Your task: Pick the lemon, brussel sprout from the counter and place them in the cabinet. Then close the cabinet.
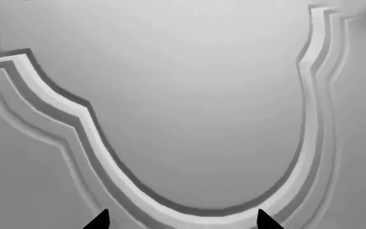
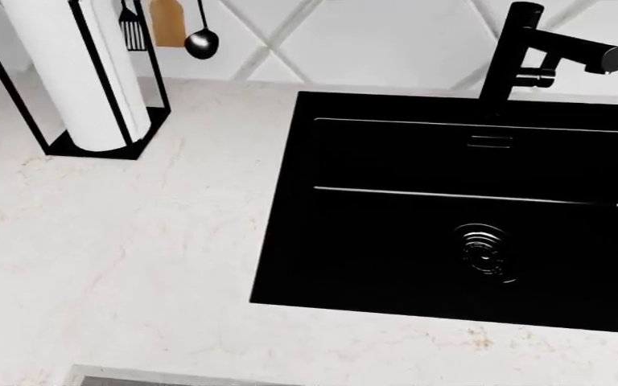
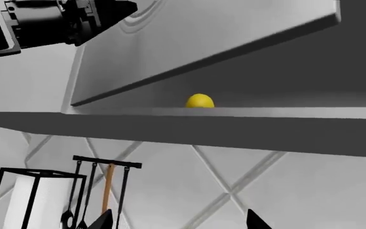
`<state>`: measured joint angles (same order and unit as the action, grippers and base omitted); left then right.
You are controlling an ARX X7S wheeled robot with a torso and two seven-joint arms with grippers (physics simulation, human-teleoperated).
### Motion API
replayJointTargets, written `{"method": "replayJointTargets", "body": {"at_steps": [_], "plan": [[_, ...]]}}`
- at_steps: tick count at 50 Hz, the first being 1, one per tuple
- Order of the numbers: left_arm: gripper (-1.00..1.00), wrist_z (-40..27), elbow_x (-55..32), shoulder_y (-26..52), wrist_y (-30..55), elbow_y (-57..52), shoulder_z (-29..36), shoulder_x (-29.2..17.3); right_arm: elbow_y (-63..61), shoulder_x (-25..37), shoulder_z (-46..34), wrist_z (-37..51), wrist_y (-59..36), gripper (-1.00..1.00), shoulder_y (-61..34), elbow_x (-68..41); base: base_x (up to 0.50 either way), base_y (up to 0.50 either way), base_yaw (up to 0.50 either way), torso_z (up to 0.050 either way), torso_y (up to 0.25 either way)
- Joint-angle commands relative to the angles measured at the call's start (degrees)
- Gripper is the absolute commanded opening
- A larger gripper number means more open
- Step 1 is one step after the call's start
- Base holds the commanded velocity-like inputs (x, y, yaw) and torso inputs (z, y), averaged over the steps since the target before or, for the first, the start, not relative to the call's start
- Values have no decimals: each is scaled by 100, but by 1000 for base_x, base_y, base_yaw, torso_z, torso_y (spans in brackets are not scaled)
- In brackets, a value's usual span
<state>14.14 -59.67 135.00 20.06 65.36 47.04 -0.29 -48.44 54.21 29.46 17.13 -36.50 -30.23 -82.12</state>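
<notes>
— Where's the fruit?
— The small bright-yellow oval lemon sits inside the grey cabinet. No sprout on the white marble bench. Both end effectors spread, empty.
— Next?
— Likely pushing the grey moulded cabinet door shut—left end effector faces it.

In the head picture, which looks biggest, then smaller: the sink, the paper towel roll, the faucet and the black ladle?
1. sink
2. paper towel roll, partly cut off
3. faucet
4. ladle

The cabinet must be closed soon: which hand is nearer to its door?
Left. The left hand is close in front of the door; the right hand is lower, beneath the cabinet, farther away.
</notes>
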Motion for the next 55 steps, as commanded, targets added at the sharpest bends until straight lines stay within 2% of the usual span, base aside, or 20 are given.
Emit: {"method": "replayJointTargets", "body": {"at_steps": [1,38,55], "plan": [[100,-46,-182,-1,-74,143,305,28,-11,9,121,-11,8,100,92,-23,0,0,0,0,-205],[100,-37,190,-1,-38,8,-79,28,17,114,570,-76,-18,100,345,-142,3,-1,-2,0,-170],[100,-34,320,-1,-57,-21,-232,28,235,744,1664,112,-170,100,378,-914,3,-1,-2,0,-7]]}}
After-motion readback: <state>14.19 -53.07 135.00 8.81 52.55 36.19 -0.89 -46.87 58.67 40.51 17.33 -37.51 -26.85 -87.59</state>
